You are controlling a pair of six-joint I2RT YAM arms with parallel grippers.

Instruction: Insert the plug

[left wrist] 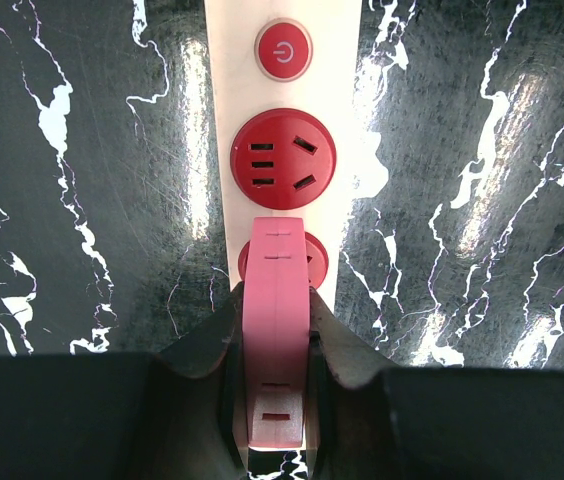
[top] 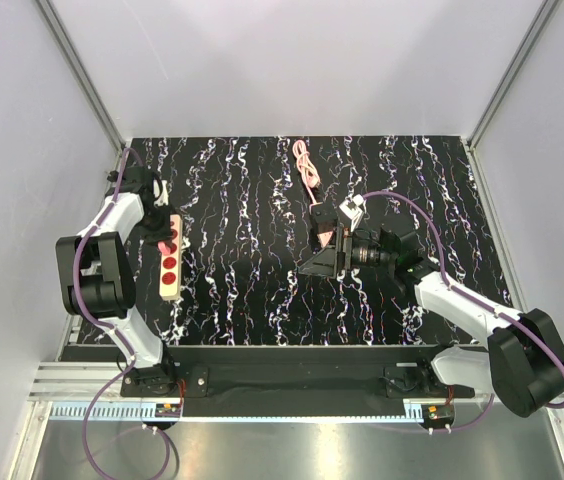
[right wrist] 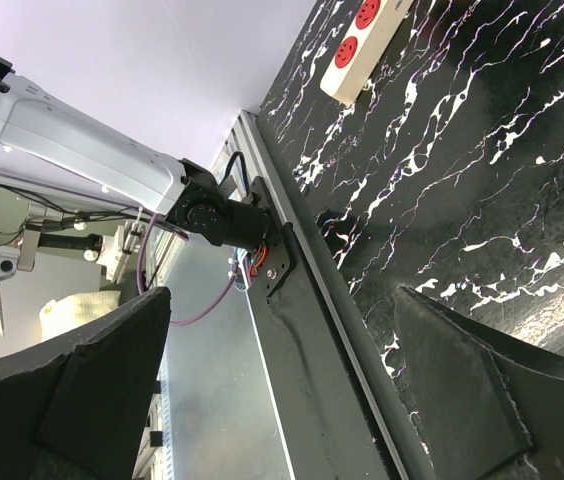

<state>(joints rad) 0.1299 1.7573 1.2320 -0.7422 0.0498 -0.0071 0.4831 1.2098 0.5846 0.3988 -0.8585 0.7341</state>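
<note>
A beige power strip [top: 169,262] with red sockets lies by the left edge of a black, white-veined table [top: 262,300]. A pink cord [top: 309,170] lies near its far middle.

Legible markings: one sign only. A white power symbol, a broken ring with a short upright stroke at its 12 o'clock, stands on the round red button [left wrist: 283,49] of the beige strip [left wrist: 224,90]. In the left wrist view this button sits at 12 o'clock in the frame, directly at 12 o'clock from the upper red socket [left wrist: 283,159]. The plug [left wrist: 276,340], at 6 o'clock from that socket, shows only moulded slots and lines; no characters can be read. In the top and right wrist views the strip appears too small for any marking to be made out
</note>
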